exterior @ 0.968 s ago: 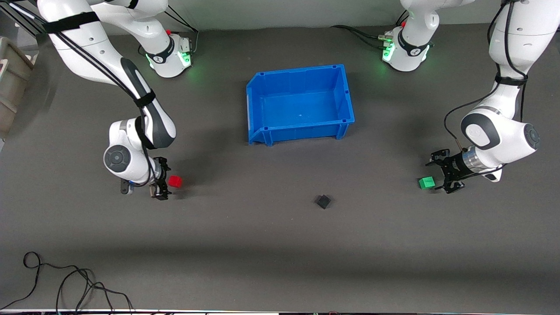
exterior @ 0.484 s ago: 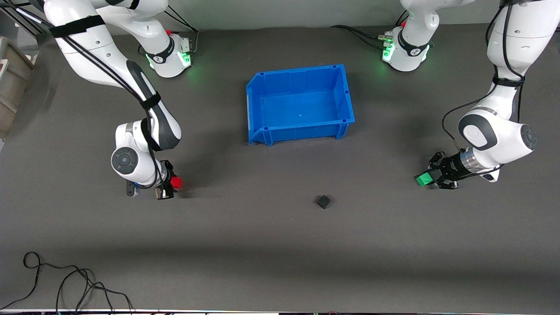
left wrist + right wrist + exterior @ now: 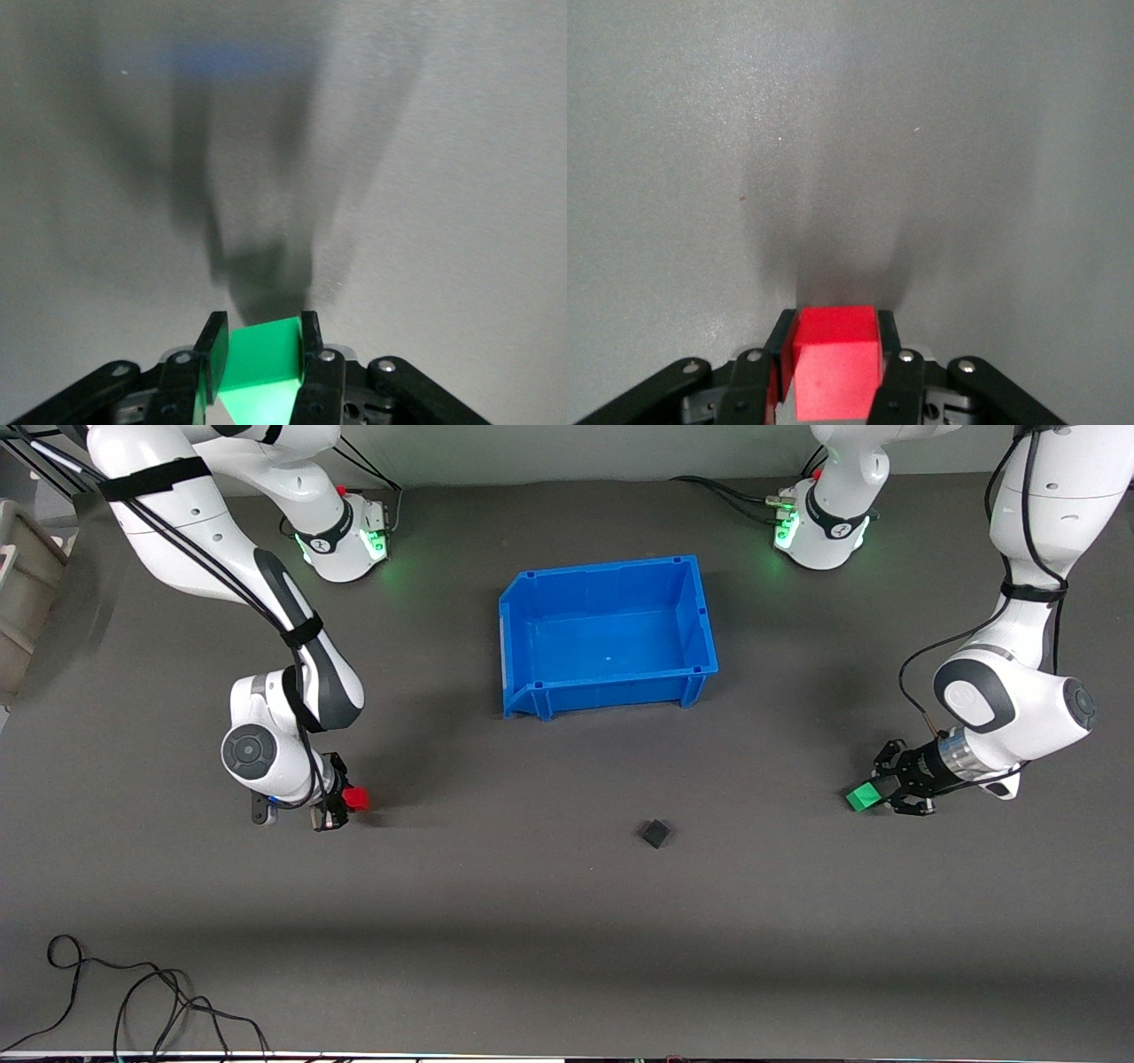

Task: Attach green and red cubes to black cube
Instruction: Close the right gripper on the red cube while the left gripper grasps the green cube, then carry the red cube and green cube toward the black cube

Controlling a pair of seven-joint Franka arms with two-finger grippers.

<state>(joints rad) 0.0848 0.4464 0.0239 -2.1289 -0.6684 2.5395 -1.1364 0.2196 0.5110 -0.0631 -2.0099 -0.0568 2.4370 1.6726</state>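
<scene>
Grasping is done: left claw clamps the green cube, right claw clamps the red cube. Black cube sits between them on the desk, nothing attached yet.

Bare grey table lies open between the black cube and each arm's end. The blue bin stands farther from the front camera, off those paths. A cable coils at the table's front edge.

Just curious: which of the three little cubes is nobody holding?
The small matte black plastic cube, alone on the table; the grippers grip the red and green ones.
</scene>
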